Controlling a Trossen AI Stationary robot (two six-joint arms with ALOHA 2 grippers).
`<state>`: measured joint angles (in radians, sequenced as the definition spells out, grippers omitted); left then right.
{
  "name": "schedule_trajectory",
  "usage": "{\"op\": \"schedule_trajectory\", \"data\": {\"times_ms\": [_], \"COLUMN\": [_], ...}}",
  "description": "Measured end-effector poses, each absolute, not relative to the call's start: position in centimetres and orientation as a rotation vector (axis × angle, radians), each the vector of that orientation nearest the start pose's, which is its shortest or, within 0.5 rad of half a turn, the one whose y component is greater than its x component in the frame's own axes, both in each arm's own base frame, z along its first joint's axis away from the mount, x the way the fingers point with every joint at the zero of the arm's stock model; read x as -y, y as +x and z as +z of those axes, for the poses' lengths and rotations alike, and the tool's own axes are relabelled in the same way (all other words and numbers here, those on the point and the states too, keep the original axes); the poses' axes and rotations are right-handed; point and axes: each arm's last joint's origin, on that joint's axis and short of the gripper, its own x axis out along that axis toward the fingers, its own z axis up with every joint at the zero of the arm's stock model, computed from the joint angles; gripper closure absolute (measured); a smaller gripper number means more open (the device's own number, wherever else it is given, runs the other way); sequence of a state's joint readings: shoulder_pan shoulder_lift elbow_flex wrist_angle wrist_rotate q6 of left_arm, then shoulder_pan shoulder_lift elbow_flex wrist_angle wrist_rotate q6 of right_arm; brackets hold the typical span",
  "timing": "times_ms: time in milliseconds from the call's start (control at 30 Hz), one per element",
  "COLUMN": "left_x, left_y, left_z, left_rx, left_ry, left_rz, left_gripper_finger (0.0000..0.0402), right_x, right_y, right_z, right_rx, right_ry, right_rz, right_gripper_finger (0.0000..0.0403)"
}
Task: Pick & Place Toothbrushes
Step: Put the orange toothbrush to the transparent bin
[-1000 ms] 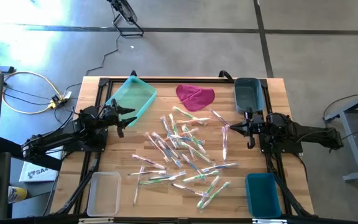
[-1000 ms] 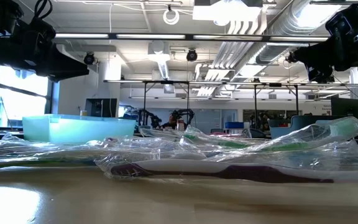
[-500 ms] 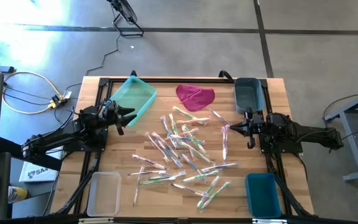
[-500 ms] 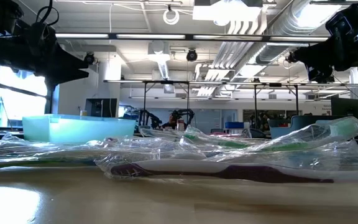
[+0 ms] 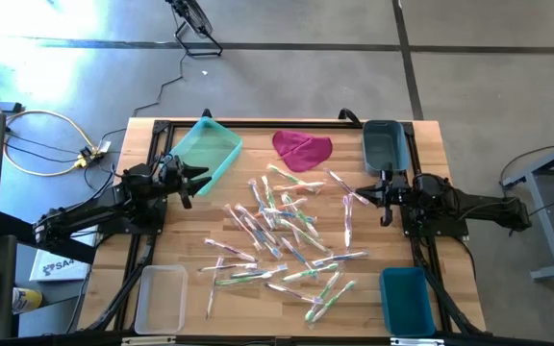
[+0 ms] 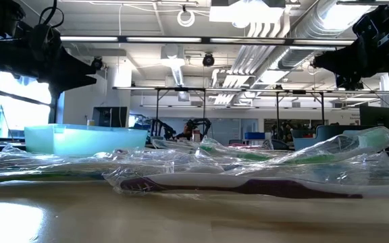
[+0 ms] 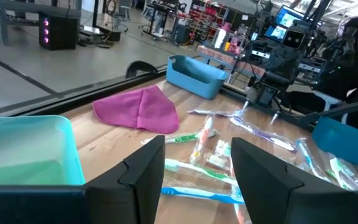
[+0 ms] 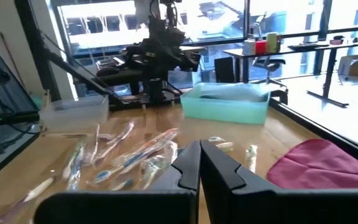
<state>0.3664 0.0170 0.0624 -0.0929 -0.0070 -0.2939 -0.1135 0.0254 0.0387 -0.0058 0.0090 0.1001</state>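
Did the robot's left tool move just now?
Yes, a little. In the high view, the left tool has crept toward the near long side of the turquoise plastic bin on the wooden table.

Barely anything moved in the last second: my left gripper (image 5: 196, 180) nudged a little toward the back of the table, closer to the teal bin (image 5: 204, 151), and my right gripper (image 5: 359, 198) crept slightly toward the toothbrushes (image 5: 282, 236).
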Motion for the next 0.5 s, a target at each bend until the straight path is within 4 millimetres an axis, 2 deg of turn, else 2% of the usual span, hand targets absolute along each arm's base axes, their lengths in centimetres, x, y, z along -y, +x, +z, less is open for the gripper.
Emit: {"op": "schedule_trajectory", "data": {"times_ms": [500], "left_x": [-3.53], "left_y": [8.77], "left_z": [17.45], "left_rx": [0.013], "left_ry": [-0.297], "left_rz": [0.425], "left_gripper_finger": [0.022], "right_x": [1.09], "right_y": [9.63], "right_z": [17.38], "right_rx": [0.009], "right_ry": [0.1], "right_rz": [-0.111], "right_gripper_finger": [0.0401]}}
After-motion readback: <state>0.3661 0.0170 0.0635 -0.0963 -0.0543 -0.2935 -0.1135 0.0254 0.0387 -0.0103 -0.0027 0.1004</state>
